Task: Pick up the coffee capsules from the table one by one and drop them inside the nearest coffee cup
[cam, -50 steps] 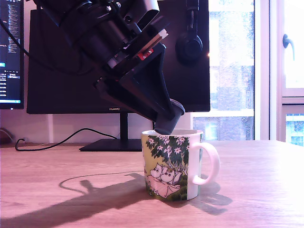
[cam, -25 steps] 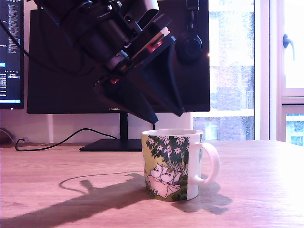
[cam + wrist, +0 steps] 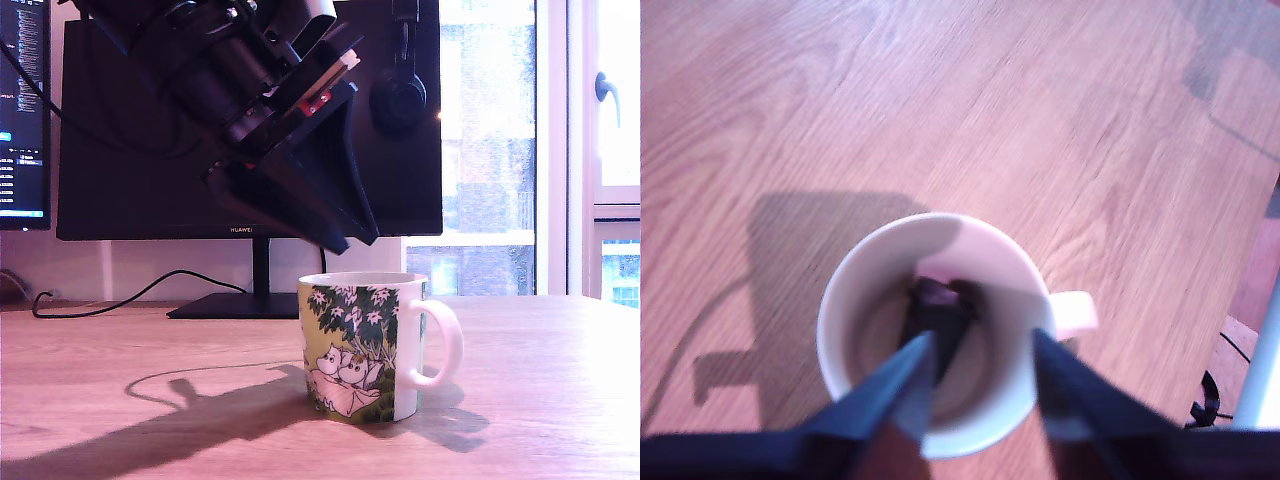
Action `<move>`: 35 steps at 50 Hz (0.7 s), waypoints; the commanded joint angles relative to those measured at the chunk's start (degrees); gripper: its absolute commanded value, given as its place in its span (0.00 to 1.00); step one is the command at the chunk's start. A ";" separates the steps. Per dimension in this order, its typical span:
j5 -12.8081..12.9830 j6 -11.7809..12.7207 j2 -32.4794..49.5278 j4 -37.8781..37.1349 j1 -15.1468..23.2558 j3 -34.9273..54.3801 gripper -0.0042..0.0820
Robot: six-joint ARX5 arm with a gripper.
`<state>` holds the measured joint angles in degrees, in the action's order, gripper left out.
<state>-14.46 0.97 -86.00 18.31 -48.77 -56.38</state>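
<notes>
Gripper point(image 3: 358, 240): raised clear above the coffee cup point(image 3: 362, 345), fingers spread and empty, where a second before they pinched a dark grey capsule point(image 3: 937, 293) at the rim. Capsule: lay inside the cup, delivered. Table point(image 3: 120, 350) around the cup: no other capsule visible.

window point(image 3: 487, 140) glare; long shadows; wrist fingers perhaps blurred.

The gripper point(image 3: 356, 238) now hangs empty above the coffee cup point(image 3: 362, 345), fingers parted, and the dark grey capsule point(image 3: 937, 294) lies inside the cup.
</notes>
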 commanded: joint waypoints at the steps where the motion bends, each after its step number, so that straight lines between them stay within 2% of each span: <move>1: -0.11 0.09 0.35 -0.98 -0.31 -0.35 0.02; 16: -0.07 0.13 5.27 -0.07 1.03 -0.33 0.02; 35: 0.76 0.17 10.21 3.82 5.46 0.83 0.02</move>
<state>-14.15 1.02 -78.04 22.41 -43.88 -56.42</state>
